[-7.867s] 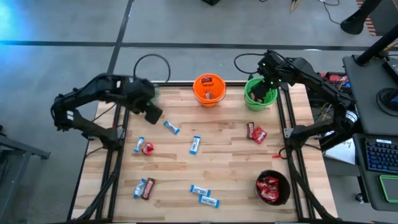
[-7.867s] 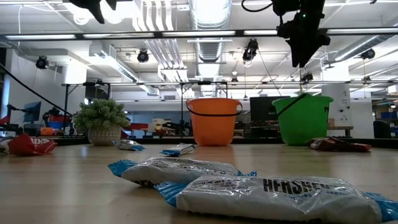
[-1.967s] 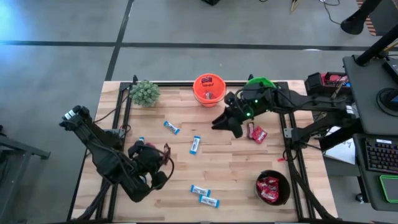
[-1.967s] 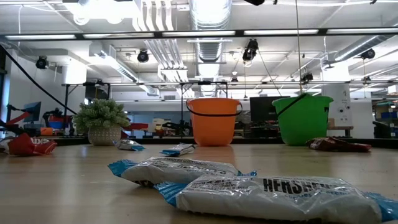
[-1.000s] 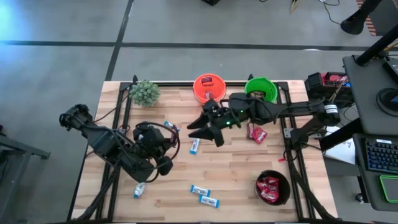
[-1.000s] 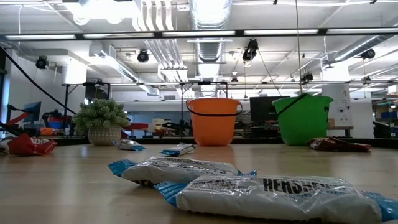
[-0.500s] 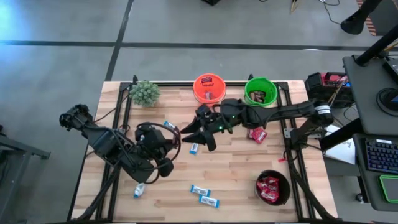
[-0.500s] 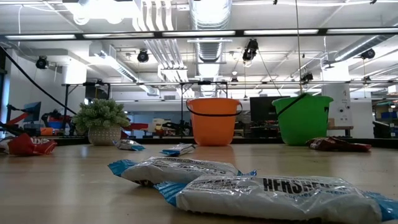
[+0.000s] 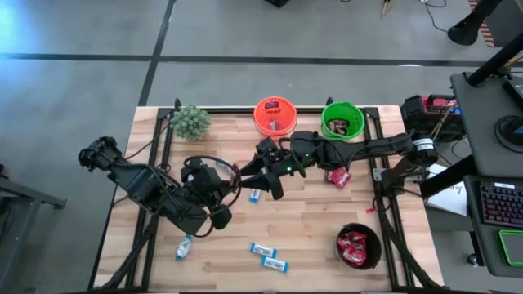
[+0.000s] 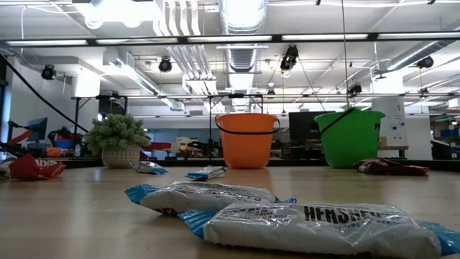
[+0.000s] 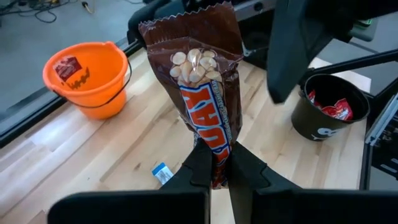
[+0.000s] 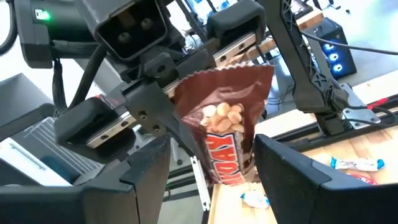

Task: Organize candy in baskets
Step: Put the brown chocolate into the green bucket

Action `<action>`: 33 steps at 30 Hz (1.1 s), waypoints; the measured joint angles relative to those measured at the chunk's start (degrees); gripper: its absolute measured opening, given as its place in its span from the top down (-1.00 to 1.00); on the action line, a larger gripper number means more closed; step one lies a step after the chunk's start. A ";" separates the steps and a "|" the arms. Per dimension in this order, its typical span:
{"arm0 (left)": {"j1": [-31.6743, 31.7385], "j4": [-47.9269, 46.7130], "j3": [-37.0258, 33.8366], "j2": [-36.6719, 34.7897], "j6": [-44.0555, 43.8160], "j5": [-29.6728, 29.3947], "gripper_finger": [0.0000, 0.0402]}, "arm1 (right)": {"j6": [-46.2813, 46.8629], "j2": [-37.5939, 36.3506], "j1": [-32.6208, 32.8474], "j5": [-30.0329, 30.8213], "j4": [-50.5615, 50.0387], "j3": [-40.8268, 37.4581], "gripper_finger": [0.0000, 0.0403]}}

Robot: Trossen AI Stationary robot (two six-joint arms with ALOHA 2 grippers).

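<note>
Brown and crinkly, the candy bar (image 11: 208, 93) stands upright in the left tool (image 11: 219, 163) — clenched on its lower end. The right tool (image 12: 214, 163) faces it with fingers partly open, one on either side of the wrapper — not touching. Beyond them sits the orange basket (image 9: 274, 117), the green basket (image 9: 342, 119) beside it.

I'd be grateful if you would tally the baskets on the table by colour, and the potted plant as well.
orange basket: 1
green basket: 1
black basket: 1
potted plant: 1
Total: 4
</note>
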 joint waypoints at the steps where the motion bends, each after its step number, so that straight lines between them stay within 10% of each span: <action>1: 0.09 0.55 0.00 0.00 0.49 0.00 1.00 | 0.00 0.00 0.00 0.00 -0.02 0.00 -0.09; 14: 1.39 4.30 -0.32 0.00 4.73 1.01 1.00 | -0.34 0.00 -0.02 2.93 0.00 0.00 -0.06; 25: 2.34 3.95 -0.39 0.00 4.73 1.07 1.00 | -0.11 0.00 -0.02 2.91 -0.02 0.00 0.82; 33: 2.88 4.50 -0.39 0.00 4.33 1.19 0.93 | -0.26 -0.02 0.00 2.92 -0.45 0.00 0.92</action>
